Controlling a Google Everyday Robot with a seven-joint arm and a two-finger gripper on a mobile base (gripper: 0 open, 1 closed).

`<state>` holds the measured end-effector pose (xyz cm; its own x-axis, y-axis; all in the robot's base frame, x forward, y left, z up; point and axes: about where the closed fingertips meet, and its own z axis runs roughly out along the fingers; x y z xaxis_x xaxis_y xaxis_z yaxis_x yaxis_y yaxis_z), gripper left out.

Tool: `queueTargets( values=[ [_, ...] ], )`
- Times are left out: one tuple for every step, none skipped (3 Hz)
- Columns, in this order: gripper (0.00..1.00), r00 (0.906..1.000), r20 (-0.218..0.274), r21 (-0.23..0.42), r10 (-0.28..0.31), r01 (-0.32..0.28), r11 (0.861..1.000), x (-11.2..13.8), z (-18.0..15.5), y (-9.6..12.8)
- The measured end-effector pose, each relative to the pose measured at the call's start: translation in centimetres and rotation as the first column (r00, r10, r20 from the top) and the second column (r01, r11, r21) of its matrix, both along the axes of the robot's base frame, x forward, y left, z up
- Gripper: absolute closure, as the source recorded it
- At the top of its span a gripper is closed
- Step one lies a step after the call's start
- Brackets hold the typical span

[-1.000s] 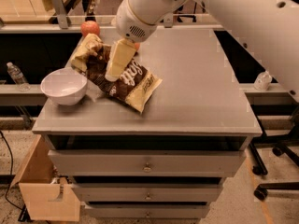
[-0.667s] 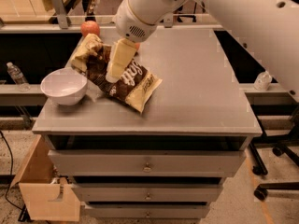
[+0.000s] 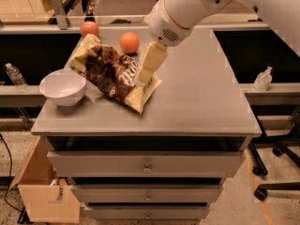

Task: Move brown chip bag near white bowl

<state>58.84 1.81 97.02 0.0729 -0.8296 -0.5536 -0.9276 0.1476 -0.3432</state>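
Observation:
The brown chip bag (image 3: 110,74) lies crumpled on the left half of the grey table (image 3: 201,97), dark brown with cream-yellow ends and white script. The white bowl (image 3: 63,86) stands at the table's left edge, and the bag's near-left corner reaches right up to its rim. My gripper (image 3: 144,81) hangs from the white arm (image 3: 187,8), points down and sits over the bag's right end, well above the foil.
A reddish fruit (image 3: 89,28) and an orange fruit (image 3: 129,42) sit at the table's back left, behind the bag. Drawers are below the tabletop. A cardboard box (image 3: 42,191) stands at the floor left. A water bottle (image 3: 14,76) and a pump bottle (image 3: 263,78) stand on the side ledges.
The gripper has shifted to the right, from the middle of the bag to its right end. The orange fruit behind it is now uncovered. The bag and bowl have stayed in place.

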Motion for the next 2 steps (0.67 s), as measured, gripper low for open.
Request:
queueTargets(
  values=[
    [0.00, 0.9947, -0.037, 0.004, -0.095, 0.096, 0.995, -0.73, -0.81, -6.07],
    [0.00, 0.9947, -0.037, 0.004, -0.096, 0.096, 0.995, -0.74, -0.80, -6.10]
  ],
)
